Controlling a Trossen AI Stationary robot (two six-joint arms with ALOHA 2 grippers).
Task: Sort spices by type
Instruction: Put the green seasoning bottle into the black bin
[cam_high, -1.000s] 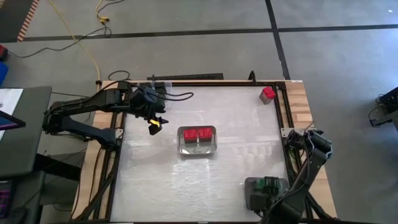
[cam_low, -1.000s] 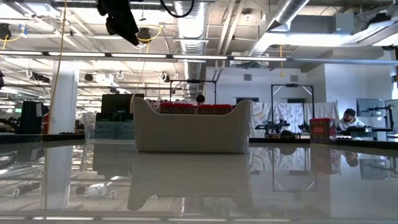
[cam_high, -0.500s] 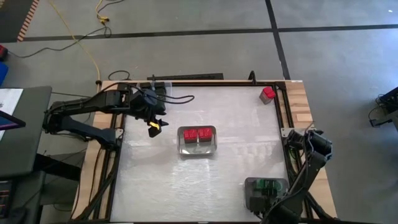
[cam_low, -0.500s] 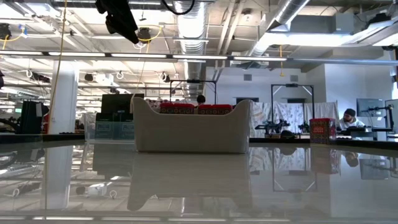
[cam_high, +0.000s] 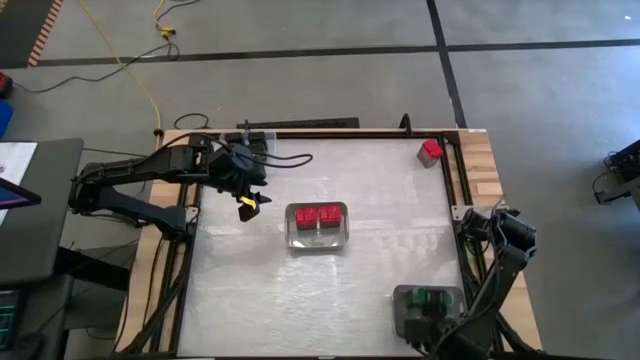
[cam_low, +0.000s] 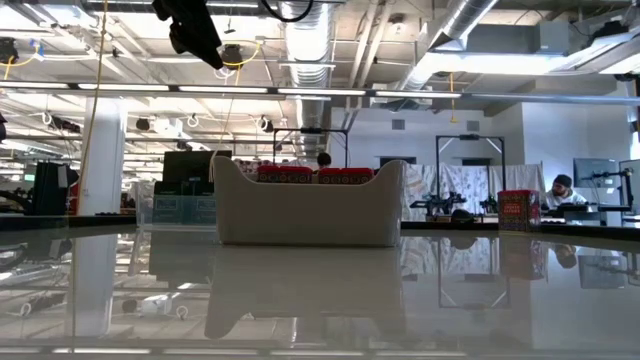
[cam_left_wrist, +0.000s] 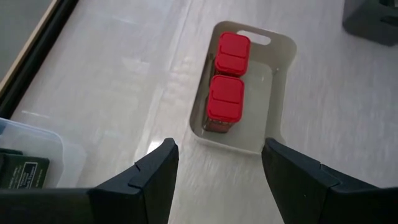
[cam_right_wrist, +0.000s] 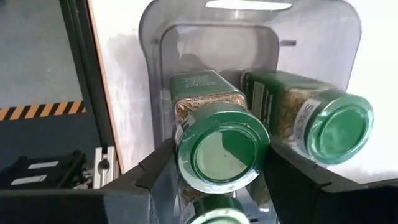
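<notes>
Nearest the front edge of the table, at its right corner, the right gripper (cam_right_wrist: 214, 180) hangs over a grey tray (cam_high: 405, 300) that holds green-capped spice jars standing upright. In the right wrist view one green-capped jar (cam_right_wrist: 217, 140) sits directly between the two dark fingers, its round cap facing the camera; the fingers stand close along its sides, but whether they press on it cannot be told. A second green-capped jar (cam_right_wrist: 314, 118) stands just beside it in the same tray, outside the fingers.

Farther in, near the middle of the table, a pale grey tray (cam_high: 317, 236) holds two red-capped spice jars (cam_high: 317, 214) side by side at its far end. In the left wrist view these two red caps (cam_left_wrist: 227, 74) lie in line, well ahead of the fingers.

The left gripper (cam_high: 247, 203) hovers above the table's left side, apart from the pale grey tray, its jaws part open with nothing between them.

At the far right corner, one red-capped jar (cam_high: 431, 150) stands alone by the table's frame.
</notes>
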